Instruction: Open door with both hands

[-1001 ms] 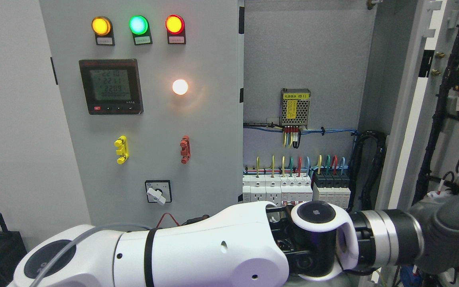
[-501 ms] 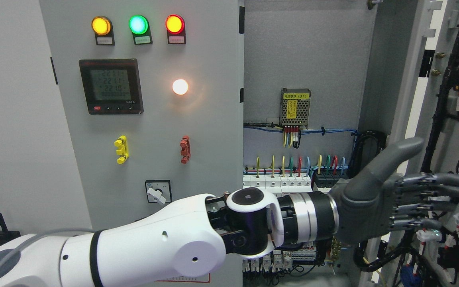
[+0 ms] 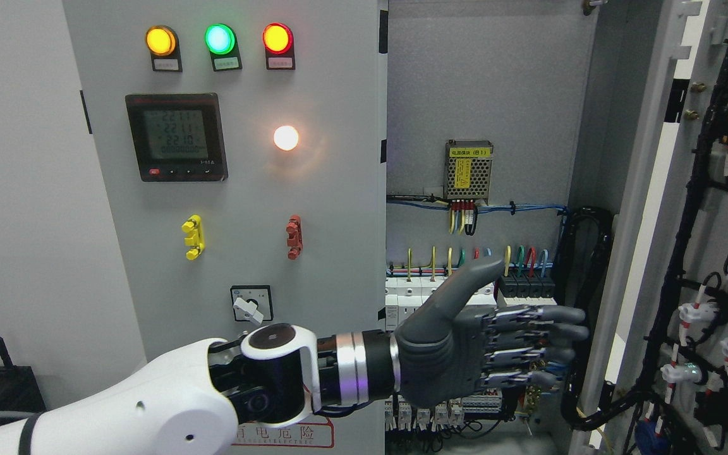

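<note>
The grey steel electrical cabinet (image 3: 313, 189) fills the view, and its right-hand door (image 3: 718, 253) stands swung wide, its inner face turned to us at the picture's right and strung with black cable looms and white connectors. The tall pale edge of that door (image 3: 645, 208) runs top to bottom, leaning slightly, so the long axis is close to vertical.

The left-hand panel (image 3: 244, 202) is flat matt metal and looks shut, carrying a dark square meter (image 3: 176, 137), three round lamps in amber (image 3: 160, 40), green (image 3: 219, 39) and red (image 3: 277, 38), a glowing white lamp (image 3: 285, 138) and a small rotary switch (image 3: 250, 304).

Inside the opening sits a perforated metal power supply (image 3: 468, 170) with a yellow label, and below it a row of white and black breakers (image 3: 465, 300) fed by coloured wires.

The left arm (image 3: 149, 404), glossy white shell with a black wrist joint, reaches across from the lower left. Its left hand (image 3: 465, 354) is dark grey, fingers (image 3: 547, 328) stretched out flat and together, pointing right, thumb raised, gripping nothing. It hangs in front of the breakers.

The key relation: the door edge lies to the right of the fingertips, near but apart from them, and the left hand is the only one in sight. The right hand doesn't show. The door looks largely open already, I'd say.
</note>
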